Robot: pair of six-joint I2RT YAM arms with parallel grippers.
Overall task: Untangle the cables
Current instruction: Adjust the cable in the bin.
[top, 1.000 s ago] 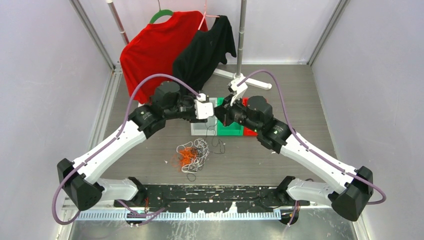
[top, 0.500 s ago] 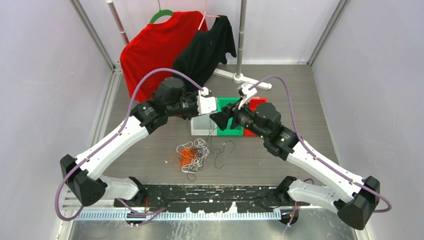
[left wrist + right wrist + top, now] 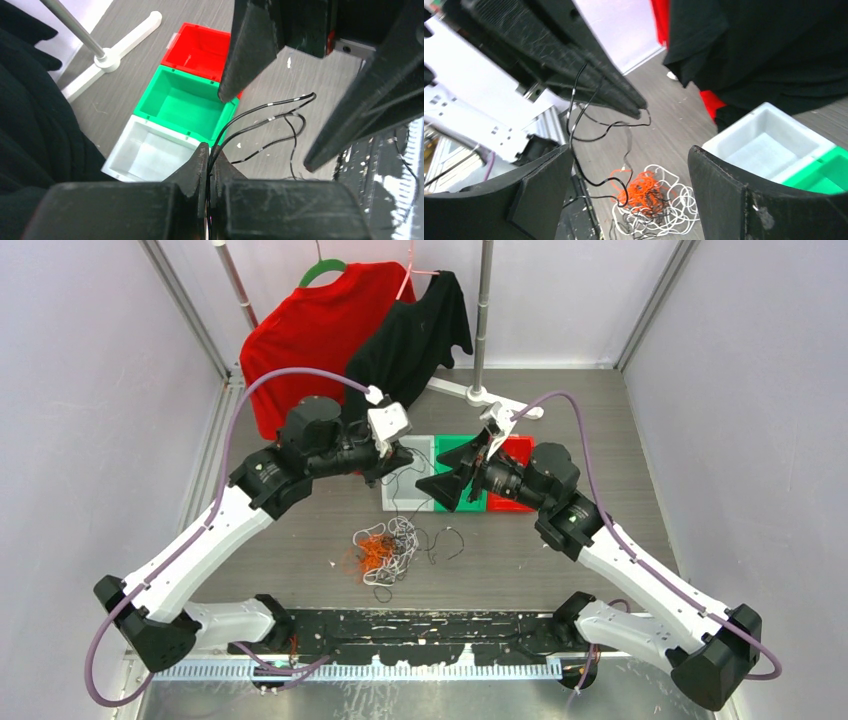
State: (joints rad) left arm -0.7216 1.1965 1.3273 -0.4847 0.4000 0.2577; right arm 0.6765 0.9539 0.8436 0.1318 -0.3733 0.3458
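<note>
Near the middle of the top view, your left jaws are pinched shut on one thin black cable (image 3: 270, 119) and hold it up off the surface (image 3: 600, 440). Your right jaws stand wide with nothing in them, just beside that strand. The pile of cables (image 3: 385, 548), white, orange and black, lies below the three bins (image 3: 197, 95). You look to be pulling one cable free. Next, I think, pull slowly up and away so it slips out without dragging the pile.
</note>
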